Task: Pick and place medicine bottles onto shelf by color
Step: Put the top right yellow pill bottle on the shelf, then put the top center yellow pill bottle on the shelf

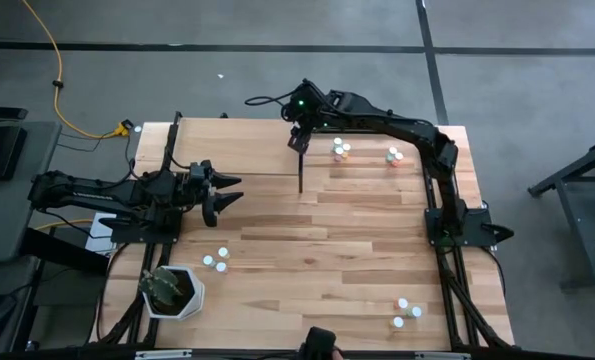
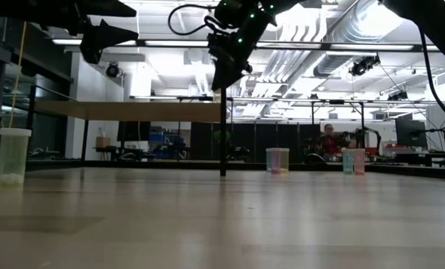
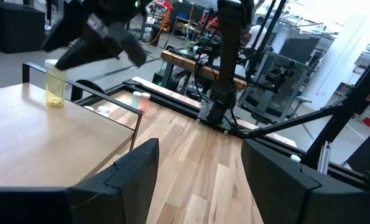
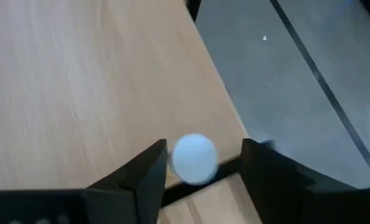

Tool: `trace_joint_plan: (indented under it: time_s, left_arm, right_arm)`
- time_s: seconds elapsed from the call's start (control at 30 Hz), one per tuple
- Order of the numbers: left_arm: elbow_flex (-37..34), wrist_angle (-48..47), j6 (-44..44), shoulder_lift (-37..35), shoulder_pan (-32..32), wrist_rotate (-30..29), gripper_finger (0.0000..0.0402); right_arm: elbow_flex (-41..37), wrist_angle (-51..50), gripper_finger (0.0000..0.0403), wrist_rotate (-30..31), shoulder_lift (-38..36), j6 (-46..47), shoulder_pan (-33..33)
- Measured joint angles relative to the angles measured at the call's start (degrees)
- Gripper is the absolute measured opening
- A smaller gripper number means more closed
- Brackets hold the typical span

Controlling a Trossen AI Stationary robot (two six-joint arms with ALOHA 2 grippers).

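The shelf (image 1: 217, 148) is a light-wood board on black posts at the table's far left. My right gripper (image 4: 204, 145) is open over the shelf's far right corner and also shows in the high view (image 1: 299, 140). A yellowish bottle with a white cap (image 3: 55, 84) stands upright on its base on the shelf, just below the fingers. Its cap (image 4: 194, 158) shows between them. My left gripper (image 1: 229, 190) is open and empty, level above the table in front of the shelf's near edge.
Bottle clusters stand on the table at the far right (image 1: 341, 150) (image 1: 394, 155), near left (image 1: 217, 259) and near right (image 1: 407, 312). A white pot with a plant (image 1: 172, 291) is at the near left corner. A black shelf post (image 1: 302, 175) stands mid-table.
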Motion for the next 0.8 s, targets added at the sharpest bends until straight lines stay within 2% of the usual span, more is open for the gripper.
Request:
trace_joint_plan:
  time_s: [0.2, 0.33, 0.43, 0.5, 0.57, 0.8]
  left_arm:
    - [0.0, -0.02, 0.4, -0.02, 0.04, -0.01, 0.022]
    - [0.0, -0.04, 1.44, -0.02, 0.04, -0.02, 0.022]
    - [0.0, -0.09, 1.53, -0.02, 0.04, 0.0, 0.022]
    - [0.0, -0.13, 1.55, -0.02, 0.04, 0.02, 0.022]
    - [0.0, -0.21, 1.55, -0.02, 0.04, 0.25, 0.022]
    - [0.0, -1.28, 5.6, -0.02, 0.02, 1.7, 0.022]
  right_arm:
    - [5.53, -4.87, 0.0254, -2.65, -0.11, -0.85, -0.69]
    - [9.66, -10.3, 0.0265, -6.46, -0.97, -4.48, -1.03]
    - [8.5, -14.59, 0.0266, -8.62, -3.69, -5.87, -1.45]
    - [4.22, -15.34, 0.0266, -8.96, -6.94, -6.15, -1.96]
    - [-3.37, -13.81, 0.0266, -8.93, -11.95, -5.87, -2.64]
    - [-43.6, 8.23, 0.0266, -8.59, -39.13, -0.4, -4.04]
